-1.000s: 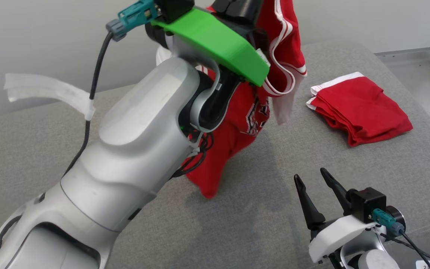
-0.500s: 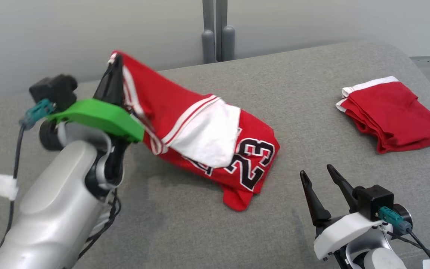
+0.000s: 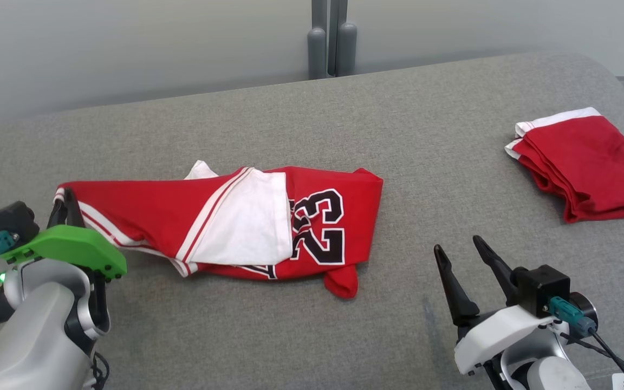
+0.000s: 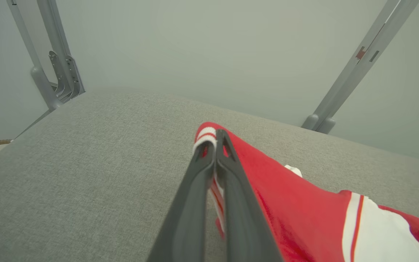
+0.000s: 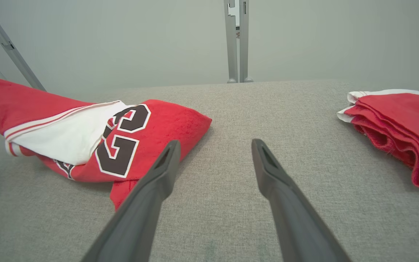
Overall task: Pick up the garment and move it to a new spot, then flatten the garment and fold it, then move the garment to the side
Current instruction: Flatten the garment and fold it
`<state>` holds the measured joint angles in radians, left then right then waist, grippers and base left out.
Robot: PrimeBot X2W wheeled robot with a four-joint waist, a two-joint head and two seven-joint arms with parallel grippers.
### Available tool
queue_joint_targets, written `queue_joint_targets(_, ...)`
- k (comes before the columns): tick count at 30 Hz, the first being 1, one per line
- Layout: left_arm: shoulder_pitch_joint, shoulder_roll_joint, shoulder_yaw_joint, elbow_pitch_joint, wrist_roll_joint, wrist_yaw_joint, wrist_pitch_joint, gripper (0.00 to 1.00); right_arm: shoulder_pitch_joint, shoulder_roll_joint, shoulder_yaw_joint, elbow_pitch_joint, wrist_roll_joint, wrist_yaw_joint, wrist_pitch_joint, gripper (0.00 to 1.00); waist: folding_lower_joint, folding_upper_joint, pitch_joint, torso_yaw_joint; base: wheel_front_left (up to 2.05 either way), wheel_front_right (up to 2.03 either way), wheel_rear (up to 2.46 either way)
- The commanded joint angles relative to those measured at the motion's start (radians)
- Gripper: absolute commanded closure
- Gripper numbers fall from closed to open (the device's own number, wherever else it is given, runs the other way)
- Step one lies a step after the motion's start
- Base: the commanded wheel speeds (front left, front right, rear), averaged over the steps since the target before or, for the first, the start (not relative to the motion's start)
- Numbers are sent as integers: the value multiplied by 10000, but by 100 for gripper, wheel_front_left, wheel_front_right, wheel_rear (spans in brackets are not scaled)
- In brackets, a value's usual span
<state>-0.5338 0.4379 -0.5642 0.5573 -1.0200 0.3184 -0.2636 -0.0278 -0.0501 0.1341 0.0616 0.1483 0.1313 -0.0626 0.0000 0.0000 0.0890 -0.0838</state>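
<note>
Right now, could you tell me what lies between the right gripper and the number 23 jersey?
Only bare grey upholstery: in the head view, the open right gripper stands apart from the jersey, with no object in the gap.

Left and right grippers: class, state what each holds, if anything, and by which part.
The left gripper pinches the red jersey by its striped trim; the right gripper is open, holding nothing.

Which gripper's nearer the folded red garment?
Right. The right gripper is open, short of the folded red white-trimmed garment, apart from it; the left gripper is far across, shut on the red 23 jersey.
</note>
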Motion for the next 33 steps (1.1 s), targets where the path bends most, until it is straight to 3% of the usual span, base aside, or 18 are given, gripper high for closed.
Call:
queue_joint_targets(1, 215, 50, -21, 101, 24, 70, -7, 0, -64, -6, -3, 13, -60, -12, 21, 0, 0, 0, -2, -33, 0, 0, 0)
queue_joint_targets(6, 305, 209, -423, 749, 257, 546, 725, 0, 20, -6, -41, 45, 23, -12, 8, 0, 0, 0, -20, -176, 0, 0, 0)
queue_joint_targets(13, 150, 170, -1102, -334, 438, 1203, 2242, 0, 160, -5, -136, 71, 86, -12, -41, 0, 0, 0, -69, -129, 0, 0, 0)
queue_joint_targets(23, 763, 831, -1299, -2022, 369, 1801, 3040, 0, 195, -6, -201, 113, 150, -12, -142, 0, 0, 0, -101, -140, 0, 0, 0)
queue_joint_targets(33, 1808, 1586, -1404, -3467, 245, 2318, 3505, 0, 247, -6, -333, 80, 93, -12, -111, 0, 0, 0, -156, 330, 0, 0, 0)
